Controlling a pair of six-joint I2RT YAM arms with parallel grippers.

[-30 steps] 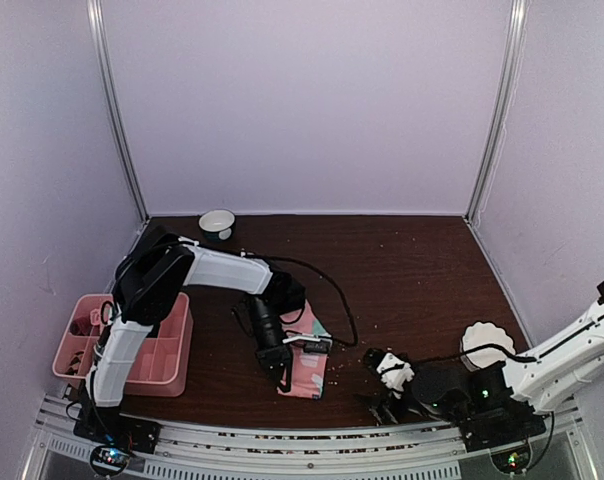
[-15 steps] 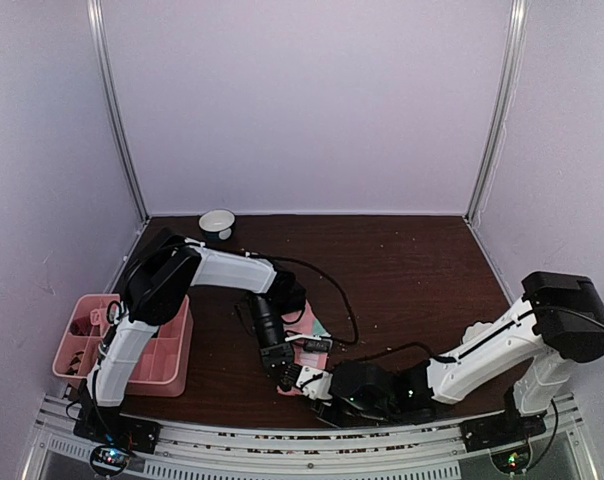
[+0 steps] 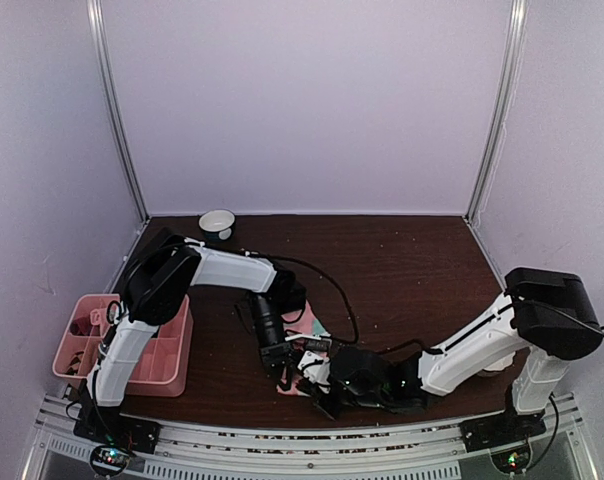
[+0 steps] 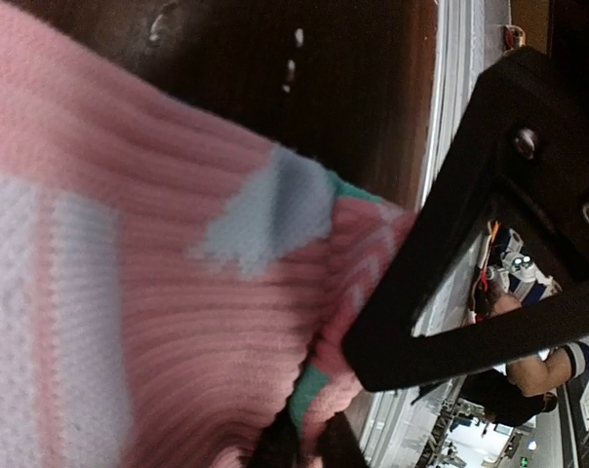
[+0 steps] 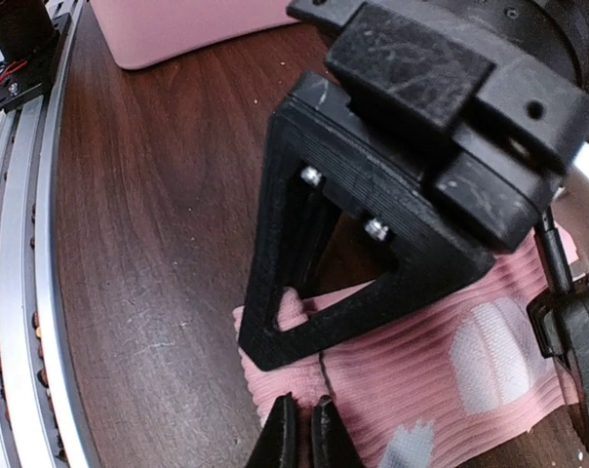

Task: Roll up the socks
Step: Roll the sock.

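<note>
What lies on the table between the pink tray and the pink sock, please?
Only bare dark tabletop lies between the pink tray and the pink sock; the top view shows it.

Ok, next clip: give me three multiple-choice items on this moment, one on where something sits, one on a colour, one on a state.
1. Where does the pink tray stand?
A) at the left near edge of the table
B) in the back right corner
C) in the middle of the table

2. What colour is the sock that both arms are working on?
A) plain black
B) yellow with red dots
C) pink with pale mint patches

3. The right gripper has its fingers:
A) wide open above the tray
B) shut on the sock's edge
C) shut in the air, far from everything

Answers:
1 A, the top view shows the tray at the left near edge.
2 C, both wrist views show pink ribbed knit with pale patches.
3 B, the right wrist view shows the fingers closed together at the sock's edge.
</note>
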